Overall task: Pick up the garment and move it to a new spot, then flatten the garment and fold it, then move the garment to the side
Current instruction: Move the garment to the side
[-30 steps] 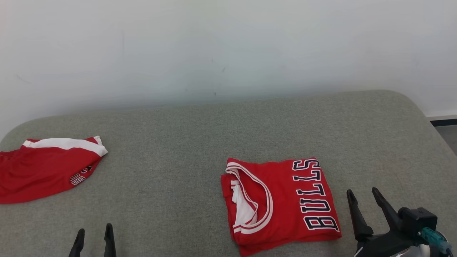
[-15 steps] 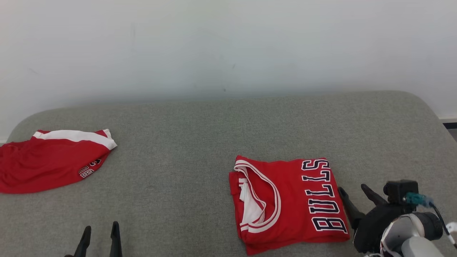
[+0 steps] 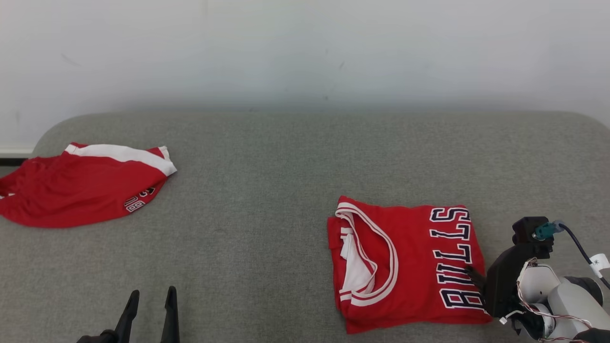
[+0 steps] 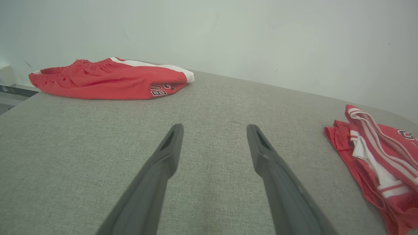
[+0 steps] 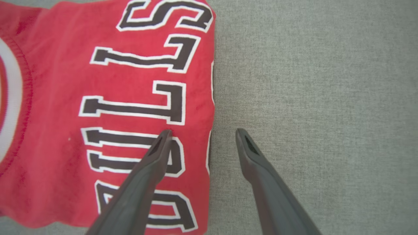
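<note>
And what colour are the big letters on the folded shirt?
The letters are black, edged white; right wrist view shows them best.

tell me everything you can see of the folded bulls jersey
The red jersey lies folded into a rectangle on the grey upholstered surface, at the robot's right. It looks like thin knit fabric, with white-and-red striped trim round the neckline, a white inner layer showing in the opening, and BULLS in dark white-outlined letters along its right edge. The open right gripper straddles that edge, one finger over the lettering, one over the surface; contact cannot be told.
</note>
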Controlling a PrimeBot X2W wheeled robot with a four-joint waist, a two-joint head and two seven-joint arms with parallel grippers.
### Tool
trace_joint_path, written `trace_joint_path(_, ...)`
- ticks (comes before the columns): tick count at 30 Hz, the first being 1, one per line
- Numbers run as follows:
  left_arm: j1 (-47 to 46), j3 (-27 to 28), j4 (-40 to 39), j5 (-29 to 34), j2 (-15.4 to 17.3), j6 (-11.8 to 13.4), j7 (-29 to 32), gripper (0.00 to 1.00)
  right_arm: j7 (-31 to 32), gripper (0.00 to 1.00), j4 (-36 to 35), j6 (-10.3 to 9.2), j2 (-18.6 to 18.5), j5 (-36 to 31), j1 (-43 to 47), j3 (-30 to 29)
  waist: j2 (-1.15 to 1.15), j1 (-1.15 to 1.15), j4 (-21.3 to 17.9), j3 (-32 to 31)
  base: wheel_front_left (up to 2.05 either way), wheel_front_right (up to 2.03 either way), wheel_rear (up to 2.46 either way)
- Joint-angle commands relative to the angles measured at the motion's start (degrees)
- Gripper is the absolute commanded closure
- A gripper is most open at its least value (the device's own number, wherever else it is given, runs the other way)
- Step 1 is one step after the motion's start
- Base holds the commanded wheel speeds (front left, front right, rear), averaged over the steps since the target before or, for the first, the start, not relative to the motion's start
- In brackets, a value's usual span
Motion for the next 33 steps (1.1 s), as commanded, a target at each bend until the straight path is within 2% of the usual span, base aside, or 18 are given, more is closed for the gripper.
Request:
trace_joint_path(1, -0.82, -0.24, -0.38, 0.74, 0.07, 0.1, -0.01, 0.0, 0.17, 0.0, 1.05, -0.14, 0.47, -0.41, -0.71, -0.65, 0.0, 0.0, 1.39, 1.66, 0.0, 0.0, 0.0)
trace_joint_path(6, -1.57, -1.53, -0.96, 0.53, 0.06, 0.1, -0.01, 0.0, 0.66, 0.0, 4.71, -0.14, 0.76, -1.59, -2.21, -1.79, 0.0, 0.0, 2.85, 3.31, 0.0, 0.0, 0.0)
trace_joint_path(11, -2.31, -2.41, -1.39, 0.29, 0.04, 0.1, -0.01, 0.0, 2.53, 0.0, 7.09, -0.08, 1.79, -0.8, -2.39, 0.4, 0.0, 0.0, 3.69, 4.06, 0.0, 0.0, 0.0)
trace_joint_path(12, -2.42, -2.65, -1.7, 0.19, 0.05, 0.1, -0.01, 0.0, 3.35, 1.0, 6.74, 0.08, 1.85, -0.43, -2.37, 2.7, 0.0, 0.0, 3.82, 4.34, 0.0, 0.0, 0.0)
trace_joint_path(14, -2.58, -2.86, -2.05, 0.06, 0.05, 0.1, -0.01, 0.0, 4.23, 1.0, 6.14, 0.07, 0.76, -0.57, -2.5, 5.76, 0.0, 0.0, 3.83, 4.79, 0.0, 0.0, 0.0)
trace_joint_path(16, -2.97, -3.29, -2.77, -0.01, 0.02, 0.09, -0.01, 0.0, 3.66, 1.0, 4.59, 0.0, -1.9, -0.89, -4.27, 8.94, 0.0, 0.0, 3.42, 5.91, 0.0, 0.0, 0.0)
trace_joint_path(19, -4.17, -2.87, -4.41, 0.86, 0.09, 0.1, -0.02, 0.0, 3.3, 1.0, 2.38, -0.14, -3.95, -2.14, -8.45, 13.38, 0.0, 0.0, 1.58, 8.37, 0.0, 0.0, 0.0)
trace_joint_path(25, -7.18, -1.43, -9.12, 1.28, 0.03, 0.25, -0.01, 0.0, 1.97, 1.0, -0.97, -0.14, -7.95, -2.21, -17.91, 22.15, 0.0, 0.0, -4.07, 14.38, 0.0, 0.0, 0.0)
trace_joint_path(32, -10.96, -1.33, -14.52, 4.55, 0.45, 0.2, -0.01, 0.0, -1.75, 1.0, -0.93, -0.14, -11.98, -0.21, -28.22, 26.82, 0.0, 0.0, -12.26, 20.83, 0.0, 0.0, 0.0)
trace_joint_path(33, -10.96, -1.33, -14.52, 4.55, 0.45, 0.2, -0.01, 0.0, -1.75, 1.0, -0.93, -0.14, -11.98, -0.21, -28.22, 26.82, 0.0, 0.0, -12.26, 20.83, 0.0, 0.0, 0.0)
